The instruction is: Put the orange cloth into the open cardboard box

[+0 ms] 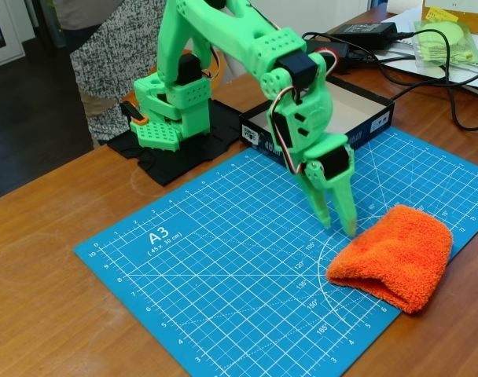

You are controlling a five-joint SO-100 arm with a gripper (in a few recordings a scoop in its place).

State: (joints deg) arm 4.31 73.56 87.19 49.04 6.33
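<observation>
Fixed view: the orange cloth (394, 255) lay folded on the blue cutting mat (223, 275), at about four o'clock from the mat's middle and close to its right-hand edge, one end reaching toward the bare wood of the table (42, 290). Nothing held it; it rested flat and loose. The green arm (247, 47) reached down from its base at eleven o'clock, and its hand (337, 222) hung with the fingertips pointing at the mat, just beside the cloth's upper left corner, at roughly ten o'clock from the cloth. The two fingers stood a little apart, a narrow gap between them, and gripped nothing. Whether the tips touched the mat could not be told.

The open cardboard box (378, 118) sat at the mat's far edge, at about twelve o'clock from the cloth and behind the arm's wrist; its pale inside, so far as the arm left it visible, held nothing. Beyond it, at one o'clock, lay a black power adapter (365, 33) with its cables and a pale green item in a clear bag (447, 39).

By this reading the task was at its start: the cloth was not yet grasped, and the grasp, lift, carry to the box and release all remained.
</observation>
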